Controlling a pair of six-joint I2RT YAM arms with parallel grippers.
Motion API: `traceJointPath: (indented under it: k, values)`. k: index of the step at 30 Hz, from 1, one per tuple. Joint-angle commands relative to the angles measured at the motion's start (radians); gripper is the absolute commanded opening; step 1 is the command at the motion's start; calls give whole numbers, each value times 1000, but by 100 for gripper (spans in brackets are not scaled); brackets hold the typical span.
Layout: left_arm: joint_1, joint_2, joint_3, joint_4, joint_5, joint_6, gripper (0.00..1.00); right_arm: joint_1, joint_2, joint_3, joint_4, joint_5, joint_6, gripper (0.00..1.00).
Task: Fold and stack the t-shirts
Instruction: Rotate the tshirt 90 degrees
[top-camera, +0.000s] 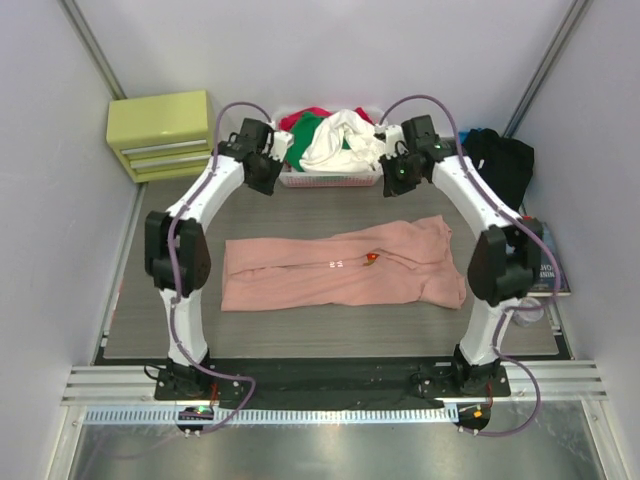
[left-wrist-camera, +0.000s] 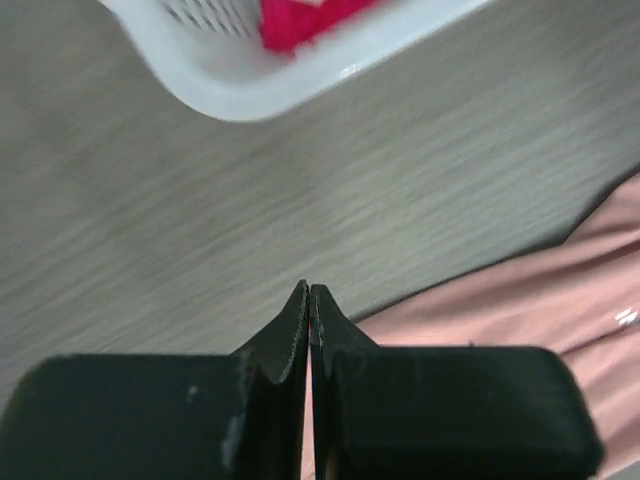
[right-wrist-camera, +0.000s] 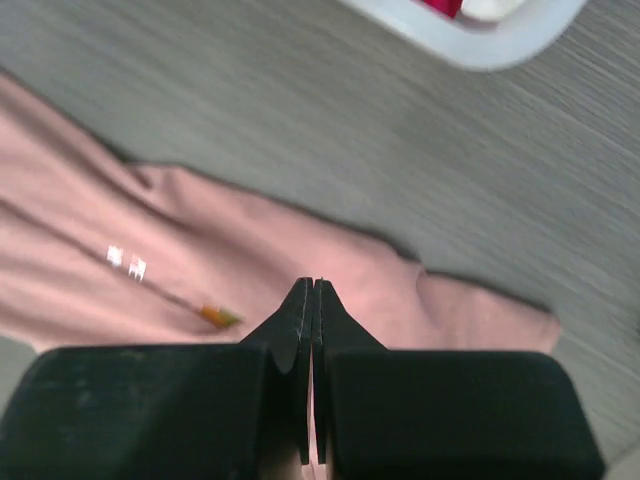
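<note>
Pink t-shirt — below right pincer, apart

I count two arms on my rig, the left arm and the right arm. Each carries one gripper, so there are two: the left gripper and the right gripper. There is one table with one pink tee on it. I see one black tee at the far right, which makes two tees outside the one basket. Inside it I can tell three cloths by colour: one white cloth, one red cloth and one green cloth. There is also one cabinet and one book.
</note>
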Motion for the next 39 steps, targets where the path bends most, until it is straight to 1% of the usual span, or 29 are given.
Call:
traceJointPath:
  k: [1,2,3,4,5,6,7,9,10,11,13,14,16,22,26,30,33,34,36,37,39]
  values:
    - [-36,-200,-25,329,-158,-65,0,0,-194,-242,25,49,-132,1]
    - [-36,-180,27,280,-154,-88,0,-6,-267,-300,32,84,-143,1]
    - [-36,-120,135,248,-143,-93,0,-32,-305,-397,39,75,-144,1]
    - [-36,-88,199,210,-132,-102,0,-47,-343,-435,43,61,-144,1]
    - [-37,-57,245,183,-117,-106,0,-63,-427,-471,48,40,-130,1]
    - [-39,-16,294,115,-111,-107,0,-83,-464,-523,52,27,-127,1]
    - [-46,77,431,66,-114,-103,0,-122,-504,-542,54,8,-129,1]
    - [-49,190,576,-62,-114,-96,0,-167,-585,-575,54,-32,-132,1]
    - [-49,274,663,-85,-111,-94,0,-187,-601,-577,36,-31,-136,1]
    - [-49,297,682,-99,-111,-96,0,-190,-610,-577,25,-23,-143,1]
    - [-49,316,664,-63,-111,-93,0,-192,-625,-571,-16,-16,-156,1]
    - [-49,311,612,-40,-111,-94,0,-195,-629,-568,-20,-16,-156,1]
    - [-49,314,589,-12,-76,-94,0,-195,-644,-572,-26,-31,-156,1]
    - [-49,419,661,-39,-63,-88,0,-196,-659,-575,-50,-88,-150,1]
    - [-49,430,623,-41,-45,-97,0,-198,-693,-592,-55,-75,-152,1]
    - [-49,385,519,-19,-33,-110,0,-199,-711,-612,-57,-77,-149,1]
    - [-49,299,394,1,-7,-113,0,-199,-716,-615,-55,-82,-147,1]
    - [-49,248,327,1,-2,-110,0,-199,-718,-617,-57,-83,-149,1]
    - [-51,191,255,7,3,-99,0,-199,-719,-614,-57,-89,-149,1]
    - [-48,131,159,16,9,-88,0,-201,-719,-614,-57,-94,-150,1]
    - [-48,57,56,45,12,-76,0,-201,-719,-612,-52,-101,-149,1]
